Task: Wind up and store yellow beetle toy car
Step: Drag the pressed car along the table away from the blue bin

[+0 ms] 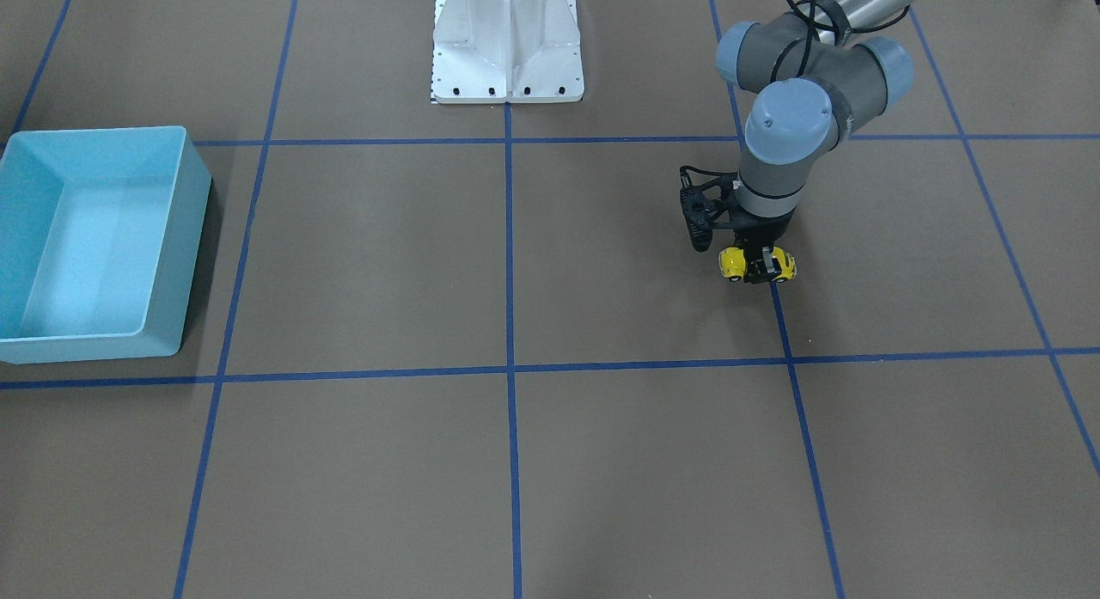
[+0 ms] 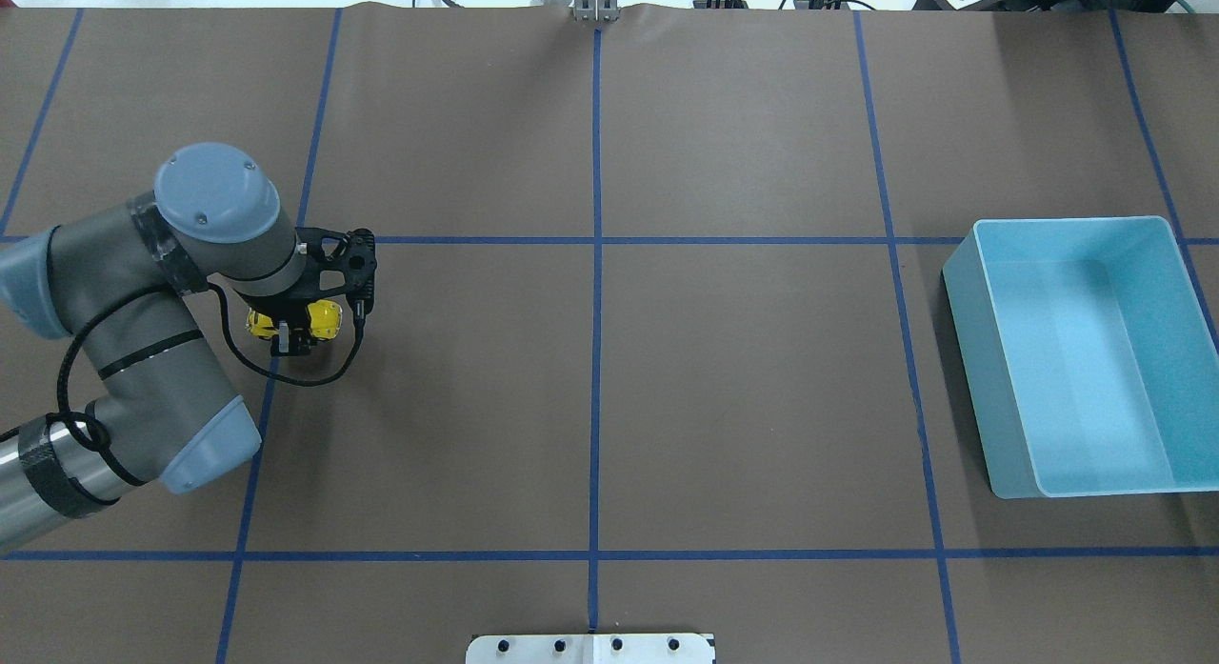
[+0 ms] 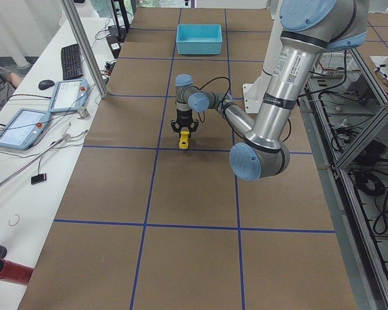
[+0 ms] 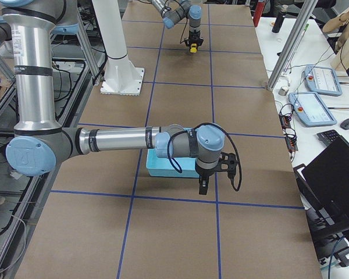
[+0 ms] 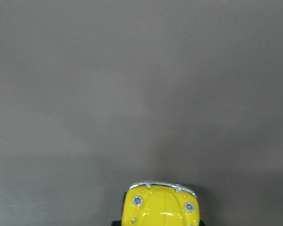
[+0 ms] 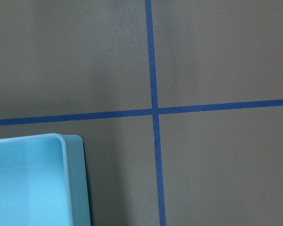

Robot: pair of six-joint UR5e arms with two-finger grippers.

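Even bright light; soft shadow around yellow beetle toy car (image 5: 161, 207).

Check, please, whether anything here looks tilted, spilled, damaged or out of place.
Nothing stands out. The tiny yellow beetle-shaped toy car sits level in the left jaws, and the light blue rectangular plastic bin stands upright and empty.

On table (image 2: 743, 388), robot's left half: toy car (image 1: 732, 262), clasped between fingers of left gripper (image 1: 760, 271), astride a grid line (image 2: 595, 388) running away from robot, between two crossings. On robot's right half, well apart from toy car: bin (image 2: 964, 359), upright, open side up. At table's middle, on robot's edge, between the two halves: robot base (image 1: 507, 58). Near bin, outside it, toward table's right end: right gripper (image 4: 202, 187), with a corner of bin and a crossing of grid lines below its wrist camera.
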